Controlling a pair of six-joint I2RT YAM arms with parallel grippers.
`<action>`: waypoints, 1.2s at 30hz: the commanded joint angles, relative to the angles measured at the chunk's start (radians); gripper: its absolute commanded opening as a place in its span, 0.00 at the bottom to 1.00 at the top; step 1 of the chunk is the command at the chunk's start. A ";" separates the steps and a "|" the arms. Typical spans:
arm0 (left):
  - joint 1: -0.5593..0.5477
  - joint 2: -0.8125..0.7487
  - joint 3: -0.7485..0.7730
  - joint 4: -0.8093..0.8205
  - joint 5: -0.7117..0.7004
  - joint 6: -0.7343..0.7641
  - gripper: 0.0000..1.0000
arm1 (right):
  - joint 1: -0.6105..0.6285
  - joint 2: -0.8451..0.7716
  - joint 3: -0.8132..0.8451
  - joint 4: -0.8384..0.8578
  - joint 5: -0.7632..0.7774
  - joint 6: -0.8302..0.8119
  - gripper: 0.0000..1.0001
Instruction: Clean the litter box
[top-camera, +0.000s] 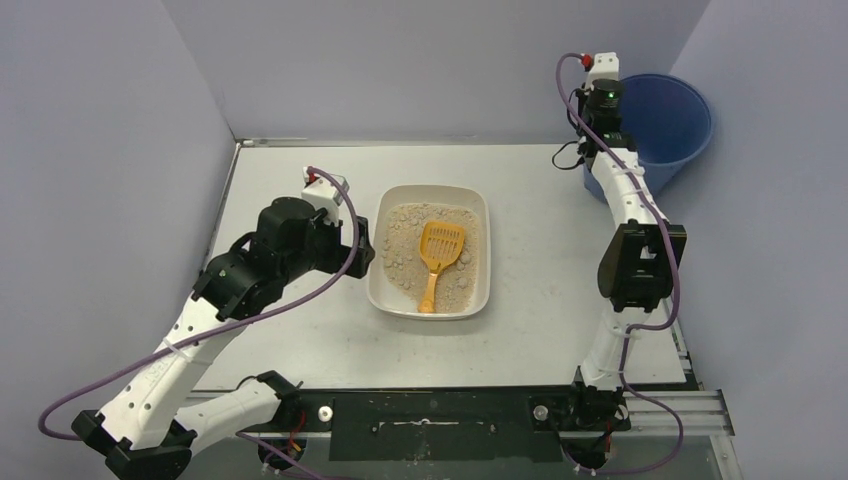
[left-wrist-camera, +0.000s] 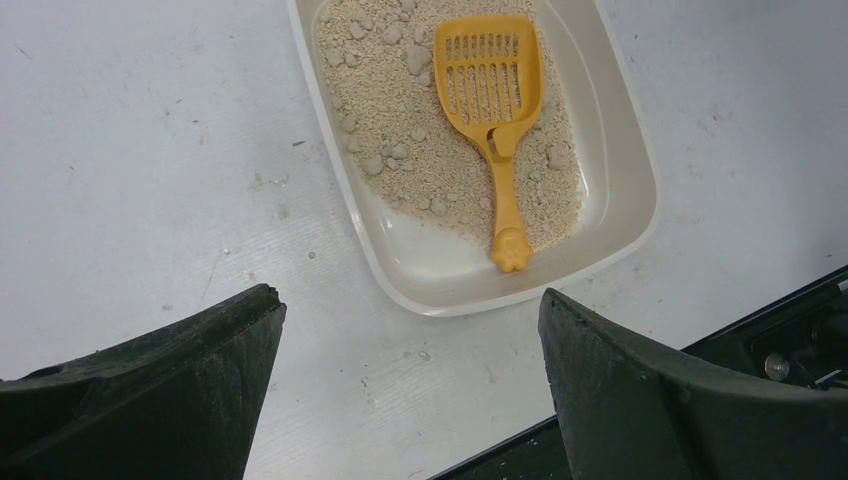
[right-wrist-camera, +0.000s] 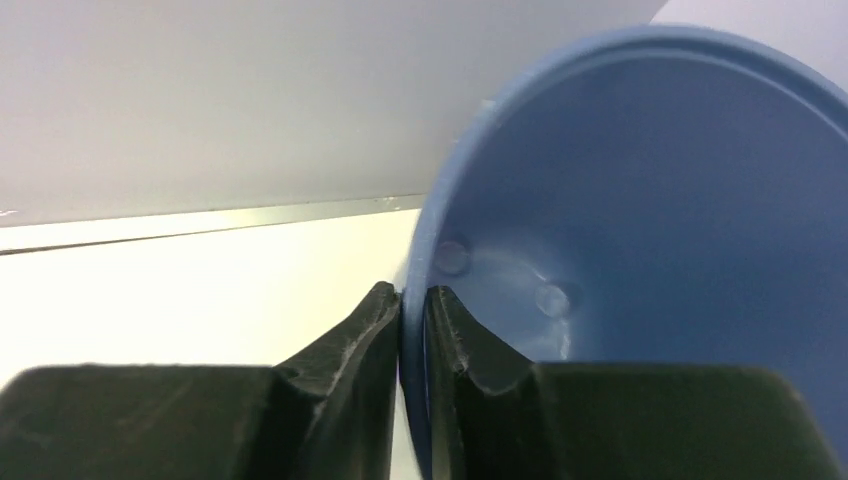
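Okay, litter box (top-camera: 425, 313) sits about mid-table (top-camera: 300, 340), with its long axis running from the near edge to the far edge and beige litter spread inside. Orange scoop (top-camera: 438, 255) lies in it along the same axis, slotted head toward the far edge, handle end toward the near edge. Left gripper (top-camera: 362, 248) hangs just beside the box's left long side, jaws spread wide, nothing in them. Right gripper (right-wrist-camera: 413, 295) is up by the far right corner, clamped on the rim of the blue bucket (right-wrist-camera: 650, 200), with one finger inside the wall and one outside.
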 joint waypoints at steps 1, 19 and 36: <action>0.000 -0.032 0.015 0.014 0.013 -0.005 0.97 | 0.020 -0.072 -0.023 -0.050 -0.003 0.035 0.07; 0.001 -0.061 -0.011 0.017 0.033 -0.020 0.97 | 0.155 -0.322 -0.160 -0.158 0.026 0.053 0.00; 0.000 -0.039 -0.087 0.057 0.044 -0.090 0.97 | 0.386 -0.505 -0.310 -0.444 -0.182 0.009 0.00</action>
